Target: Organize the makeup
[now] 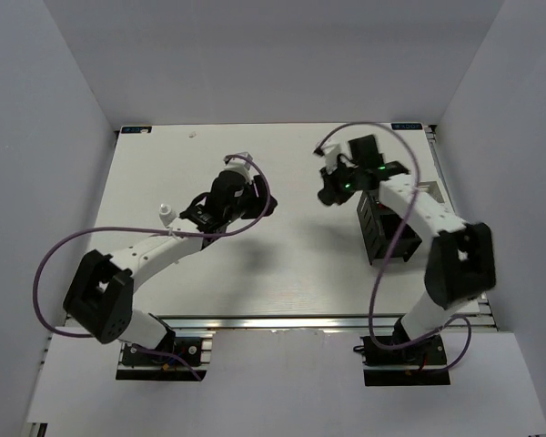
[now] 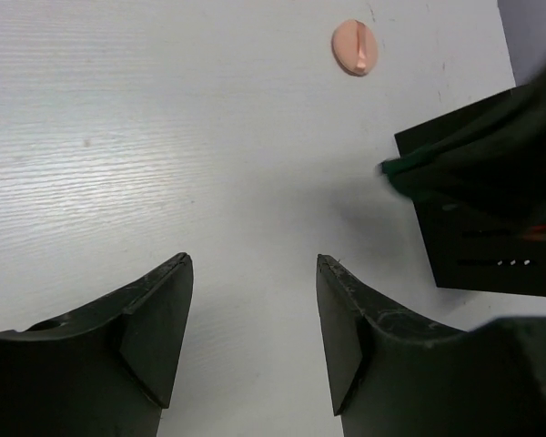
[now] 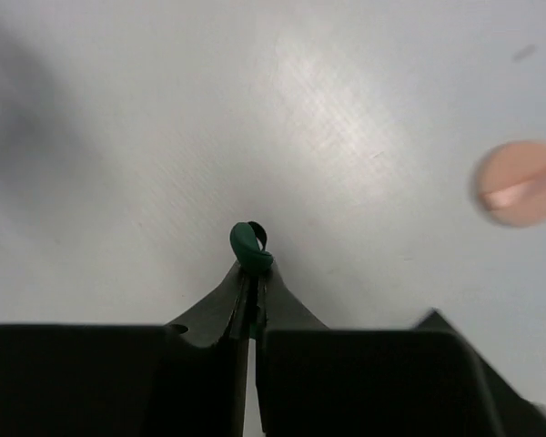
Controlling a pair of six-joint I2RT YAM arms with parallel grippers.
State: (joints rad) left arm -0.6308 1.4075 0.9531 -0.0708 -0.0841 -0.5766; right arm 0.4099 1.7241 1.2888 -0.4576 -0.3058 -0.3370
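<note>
The right gripper [image 3: 252, 278], its arm reaching forward over the table [image 3: 164, 109], pinches a dark green loop [image 3: 249, 246]. The left gripper [image 2: 253, 319] hovers with its jaws spread.
</note>
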